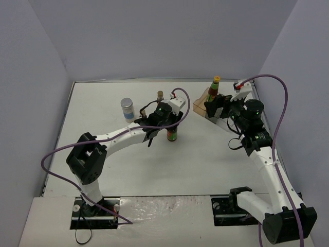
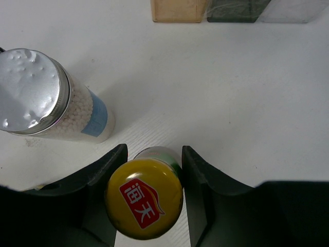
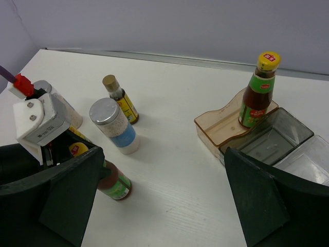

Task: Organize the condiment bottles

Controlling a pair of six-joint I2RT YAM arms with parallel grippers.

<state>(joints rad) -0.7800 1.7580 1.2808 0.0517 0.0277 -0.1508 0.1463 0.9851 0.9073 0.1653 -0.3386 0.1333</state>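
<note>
Top external view: the left gripper [image 1: 165, 119] and its wrist cover most of the gripped dark red bottle [image 1: 171, 135]. Only the bottle's lower part shows, standing near the middle of the white table [image 1: 128, 170]. The same wrist hides the near white jar from above. The left wrist view shows this silver-lidded jar [image 2: 51, 100] just beside the gripped bottle, with the 2 black fingers [image 2: 105, 177] clenched on that bottle below its yellow cap.

The far white jar [image 1: 127, 108] stands apart toward the left; in the right wrist view it is partly hidden behind the left wrist. A slim brown bottle [image 1: 160, 96] stands behind the left gripper.

The clear tray [image 1: 199, 105] lies at the far right, partly covered by the right gripper [image 1: 220, 107], whose fingers are spread wide and grasp nothing. Its orange-tinted compartment [image 3: 218, 123] holds the second dark red bottle [image 3: 259, 87], upright and yellow-capped.

Plain pale walls [image 1: 154, 36] enclose the table on 3 sides.
</note>
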